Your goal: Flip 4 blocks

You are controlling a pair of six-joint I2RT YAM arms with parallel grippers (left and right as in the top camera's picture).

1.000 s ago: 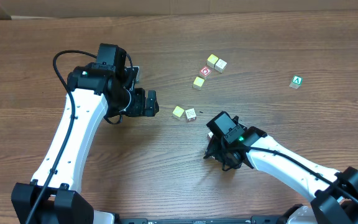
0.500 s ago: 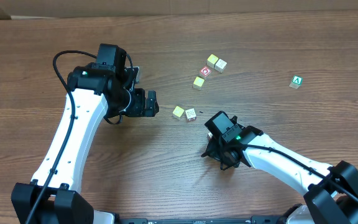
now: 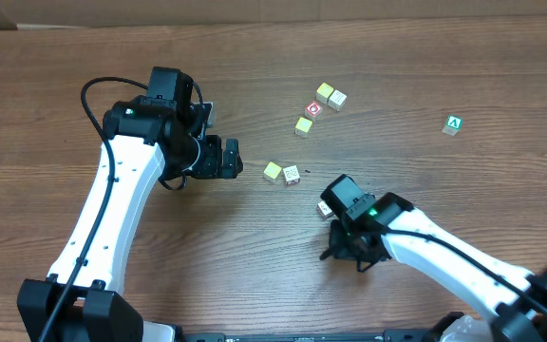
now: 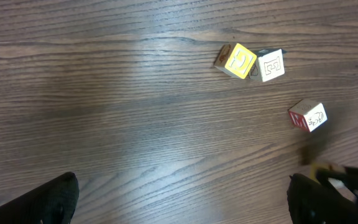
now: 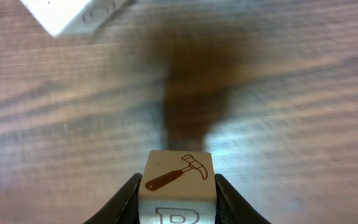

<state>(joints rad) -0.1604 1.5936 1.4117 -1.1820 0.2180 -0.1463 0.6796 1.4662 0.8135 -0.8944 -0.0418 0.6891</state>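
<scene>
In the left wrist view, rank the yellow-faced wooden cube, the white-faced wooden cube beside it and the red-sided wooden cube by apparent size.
1. yellow-faced wooden cube, marginally the largest.
2. white-faced wooden cube and red-sided wooden cube: these look alike, so they stay unranked.

On the worktop (image 3: 254,57), two blocks (image 3: 273,170) lie touching; four cubes (image 3: 324,91) cluster behind them; a lone cube (image 3: 454,124) lies far right.

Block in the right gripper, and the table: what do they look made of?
The block looks like pale wood, faces matte cream with a brown hammer print. The table shows brown wood grain with a soft sheen; solid wood or laminate, cannot tell.
</scene>
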